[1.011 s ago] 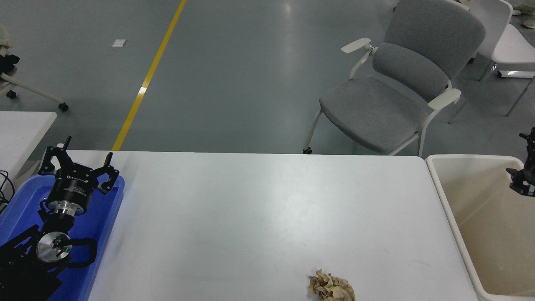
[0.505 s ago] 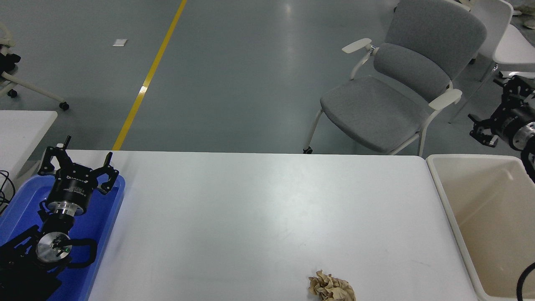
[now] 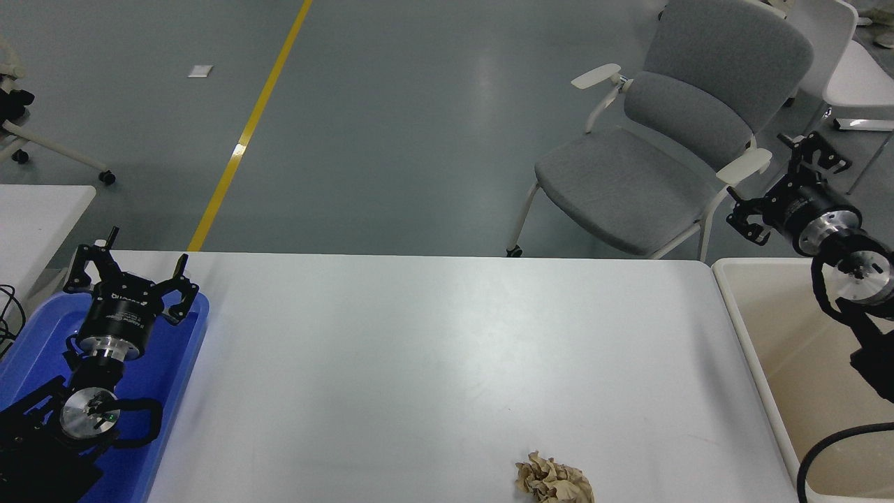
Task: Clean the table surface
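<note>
The wide white table surface (image 3: 433, 349) fills the lower middle of the view. A crumpled brown paper ball (image 3: 554, 480) lies on it near the front edge, right of centre. My right gripper (image 3: 775, 178) is open and empty, raised above the far right corner of the table, over the beige bin's far rim, pointing up and left. It is far from the paper ball. My left gripper (image 3: 129, 262) is open and empty, parked over the blue tray at the lower left.
A beige plastic bin (image 3: 775, 370) stands against the table's right edge. A blue tray (image 3: 174, 377) lies at the left edge. A grey chair (image 3: 656, 147) stands behind the table at the far right. A corner of a smaller white tabletop (image 3: 35, 209) shows at the left.
My right arm has come in from the right edge, risen out of the bin area and moved left; its gripper now sits above the bin's far rim. Paper ball and left arm have not moved.
</note>
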You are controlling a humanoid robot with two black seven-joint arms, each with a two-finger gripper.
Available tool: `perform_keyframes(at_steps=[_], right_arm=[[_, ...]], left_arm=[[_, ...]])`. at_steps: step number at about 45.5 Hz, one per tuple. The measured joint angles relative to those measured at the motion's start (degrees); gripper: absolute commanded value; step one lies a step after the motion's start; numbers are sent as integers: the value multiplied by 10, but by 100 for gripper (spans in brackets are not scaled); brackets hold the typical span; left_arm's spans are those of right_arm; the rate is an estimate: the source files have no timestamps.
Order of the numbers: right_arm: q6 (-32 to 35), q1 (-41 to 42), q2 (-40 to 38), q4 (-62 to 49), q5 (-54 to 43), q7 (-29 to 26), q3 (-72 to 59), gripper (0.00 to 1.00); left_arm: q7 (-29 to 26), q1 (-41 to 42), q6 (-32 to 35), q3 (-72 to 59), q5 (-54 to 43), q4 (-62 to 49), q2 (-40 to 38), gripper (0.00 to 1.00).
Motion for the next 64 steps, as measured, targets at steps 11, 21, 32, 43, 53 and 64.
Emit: perform_keyframes(at_steps=[11,21,32,43,53,64], right_arm=[[1,-37,27,1,0,31,4,99],[1,-54,35,1,0,46,3,99],[1,-35,4,2,0,50,-47,99],[5,27,-77,4,0,52,-197,99],[68,93,-136,25,-3,52,-351,99],[149,204,-192,80,-46,53,-523,99]], left_arm=[[0,0,0,0,0,0,0,100],[0,0,0,0,0,0,0,100],[0,0,0,0,0,0,0,100],[0,0,0,0,0,0,0,100],[0,0,0,0,0,0,0,100],[0,0,0,0,0,0,0,100]])
